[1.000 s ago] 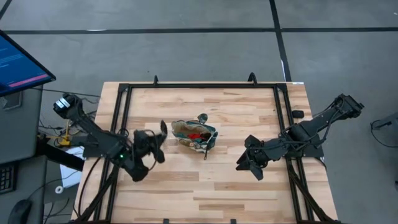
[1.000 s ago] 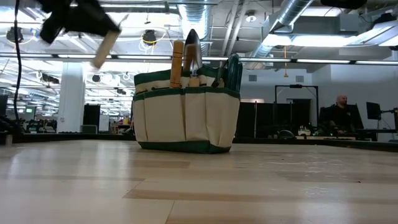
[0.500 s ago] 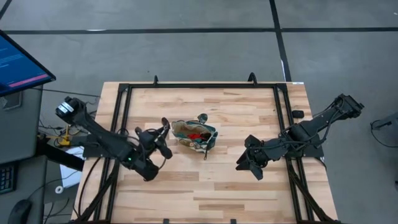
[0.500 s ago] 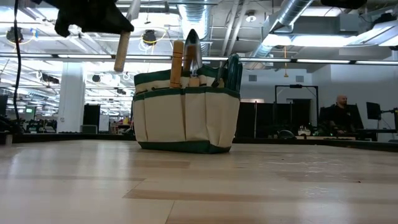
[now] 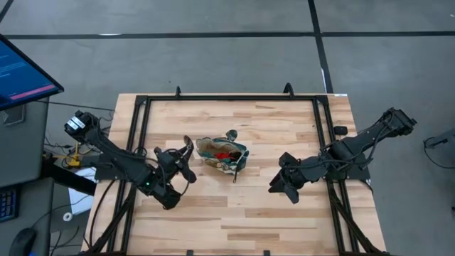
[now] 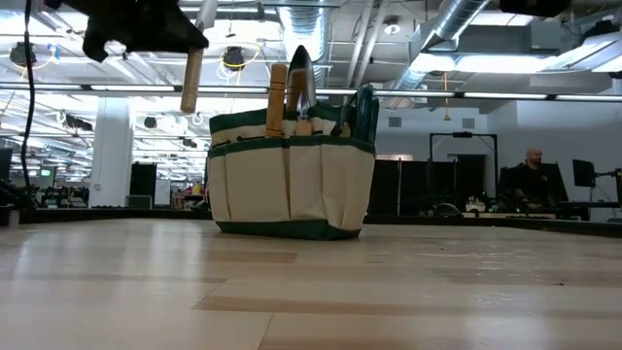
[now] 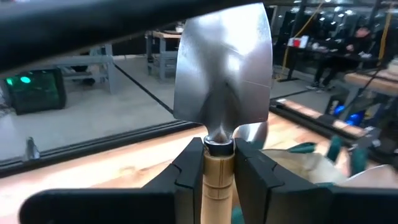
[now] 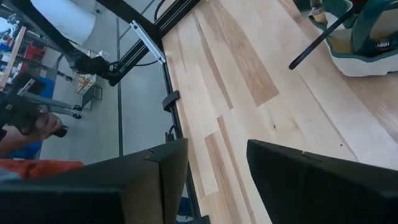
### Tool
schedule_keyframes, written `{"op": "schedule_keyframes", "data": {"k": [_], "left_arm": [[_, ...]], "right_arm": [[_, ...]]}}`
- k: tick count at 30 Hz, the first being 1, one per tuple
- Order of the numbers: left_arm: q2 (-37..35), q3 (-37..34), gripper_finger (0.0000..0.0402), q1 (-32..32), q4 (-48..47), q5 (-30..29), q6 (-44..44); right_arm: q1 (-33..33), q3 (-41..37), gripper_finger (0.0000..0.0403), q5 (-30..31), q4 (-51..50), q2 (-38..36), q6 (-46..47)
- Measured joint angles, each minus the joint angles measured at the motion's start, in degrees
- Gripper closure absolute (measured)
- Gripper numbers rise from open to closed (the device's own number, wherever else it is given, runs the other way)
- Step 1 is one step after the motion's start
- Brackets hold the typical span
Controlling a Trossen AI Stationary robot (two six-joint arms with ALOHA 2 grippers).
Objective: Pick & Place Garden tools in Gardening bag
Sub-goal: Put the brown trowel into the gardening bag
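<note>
The left pincer [image 5: 186, 151] grips a trowel [image 7: 222, 118] by the top of its wooden handle, just under the blade; the wrist view shows both fingers [image 7: 189, 167] pressed on the wood. Over the last second the arm has swung the trowel from a slant to hanging almost upright, handle down, at the upper left of the low view. It has also carried it in from the left, so it now hangs just left of the bag [image 6: 292, 175], which stands at mid-surface [image 5: 234, 213]. In the last half second it has barely shifted.

That puts the tool roughly lined up for lowering into the bag, which already holds other tools and something red.

The right pincer [image 5: 279, 186] waits, jaws apart and empty, right of centre in the high view.
</note>
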Motion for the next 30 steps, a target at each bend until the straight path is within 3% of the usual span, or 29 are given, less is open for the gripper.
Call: {"op": "schedule_keyframes", "data": {"k": [6, 9, 14, 18, 22, 30], "left_arm": [[-3.89, 0.00, 0.0340, -2.51, 0.69, 1.15, 0.47], [-8.04, 0.00, 0.0340, -3.42, 3.86, 6.22, 3.39], [-14.30, 0.02, 0.0340, -2.30, 21.34, 25.12, 31.58], [-17.28, 0.09, 0.0340, 0.42, 27.54, 26.58, 51.89], [-21.22, -1.00, 0.0340, 5.58, 28.26, 29.32, 60.54], [-33.75, -11.25, 0.0340, 18.05, 34.75, 45.15, 67.76]], "right_arm": [[0.02, 0.00, 0.0244, 0.03, 0.00, 0.00, -1.24], [0.02, 0.00, 0.0244, 0.02, 0.00, 0.00, -1.30], [0.02, 0.00, 0.0244, 0.27, -0.04, 0.00, -1.67], [-0.51, 0.00, 0.0244, 1.11, -0.07, 0.00, -2.62], [-1.26, 0.00, 0.0244, 1.11, -0.07, 0.00, -2.62], [-1.45, 0.02, 0.0244, 1.10, 0.01, 0.00, -2.47]]}}
